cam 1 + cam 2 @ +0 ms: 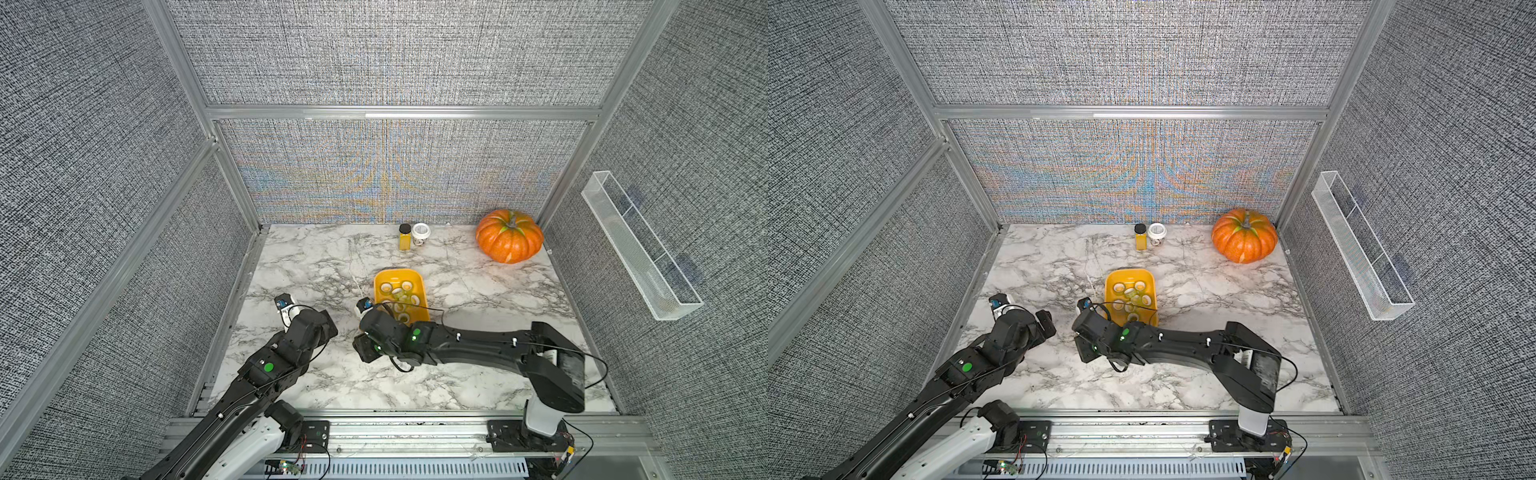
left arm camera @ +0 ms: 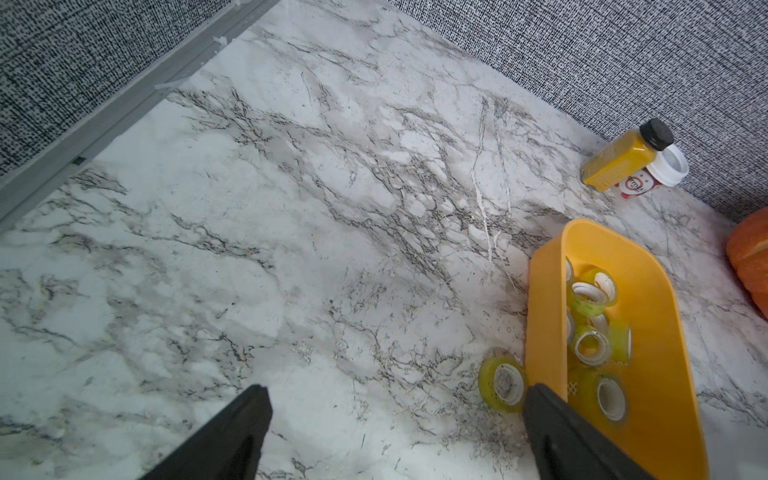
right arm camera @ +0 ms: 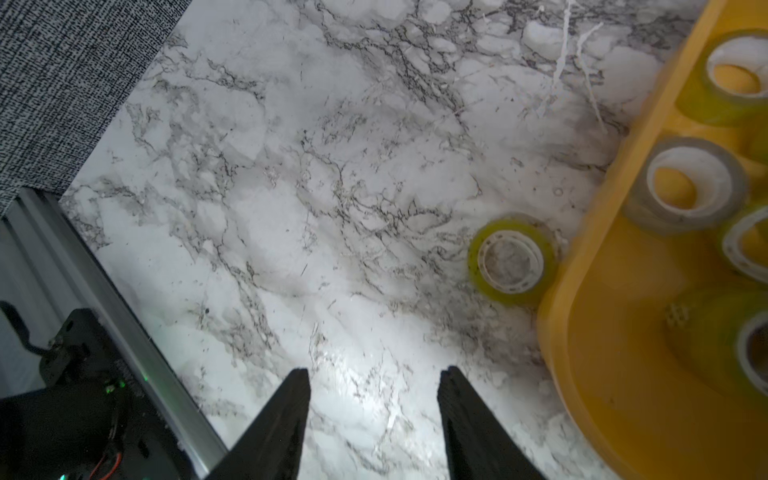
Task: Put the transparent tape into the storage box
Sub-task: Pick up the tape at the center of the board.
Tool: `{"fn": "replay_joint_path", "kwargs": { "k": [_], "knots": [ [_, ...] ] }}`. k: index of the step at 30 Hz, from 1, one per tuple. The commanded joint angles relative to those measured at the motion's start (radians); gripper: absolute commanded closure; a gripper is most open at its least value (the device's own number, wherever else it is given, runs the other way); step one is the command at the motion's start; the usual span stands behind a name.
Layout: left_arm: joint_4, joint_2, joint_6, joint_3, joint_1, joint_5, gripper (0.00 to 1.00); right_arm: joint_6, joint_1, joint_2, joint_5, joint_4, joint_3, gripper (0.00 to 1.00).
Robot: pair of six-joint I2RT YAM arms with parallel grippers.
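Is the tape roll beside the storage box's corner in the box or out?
Out. The tape roll sits on the marble tabletop, just outside the storage box's yellow wall.

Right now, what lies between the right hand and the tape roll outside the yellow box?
Nothing: the right wrist view shows only bare marble table between the open right hand and the tape roll.

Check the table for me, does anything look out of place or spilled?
One yellow-green tape roll lies flat on the marble table, just outside the yellow tub beside its outer wall, while the other tape rolls sit inside the tub. Whether it touches the wall is unclear. Nothing else stands out.
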Motion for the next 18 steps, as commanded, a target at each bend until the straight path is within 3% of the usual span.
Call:
{"fn": "replay_joint_path", "kwargs": {
  "k": [1,8,18],
  "knots": [
    [-0.001,0.02,-0.016,0.0,0.002,0.007,0.0,0.012,-0.032,0.045,0.065,-0.024,0.037,0.45],
    [0.031,0.009,-0.025,-0.01,0.001,0.07,0.0,0.01,-0.074,0.141,0.075,-0.075,0.108,0.45],
    [0.059,-0.028,-0.015,-0.031,0.001,0.127,0.01,0.013,-0.088,0.14,0.131,-0.106,0.092,0.45]
  ]
}}
